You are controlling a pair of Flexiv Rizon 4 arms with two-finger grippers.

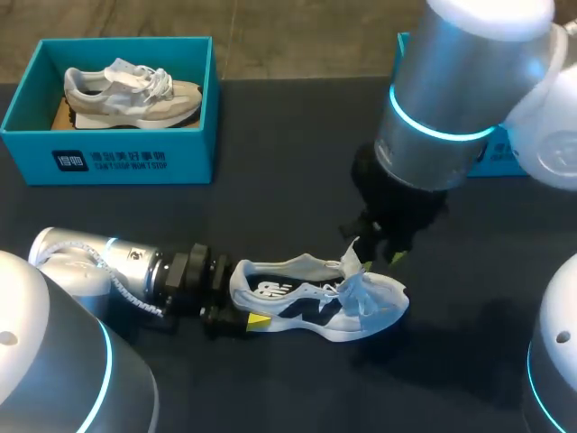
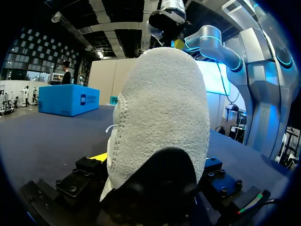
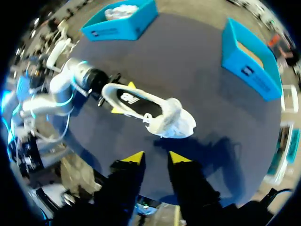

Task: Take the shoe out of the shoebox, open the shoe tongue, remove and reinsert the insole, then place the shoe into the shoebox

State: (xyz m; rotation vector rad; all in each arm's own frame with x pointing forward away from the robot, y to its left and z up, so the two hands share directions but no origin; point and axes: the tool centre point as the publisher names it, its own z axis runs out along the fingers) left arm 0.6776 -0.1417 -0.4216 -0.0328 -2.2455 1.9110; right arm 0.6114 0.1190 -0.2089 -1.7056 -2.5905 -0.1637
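Shoe (image 1: 315, 302) was clamped at the heel by the left gripper (image 1: 242, 302), evidently steadied so its tongue (image 1: 352, 262) could be reached by the unclenched right gripper (image 3: 153, 157).

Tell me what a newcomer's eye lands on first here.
Probably the white and navy shoe on the dark table, its heel clamped in the left gripper. The right gripper hangs open above its front end. At the table's far left, a bright blue shoebox holds a beige shoe.
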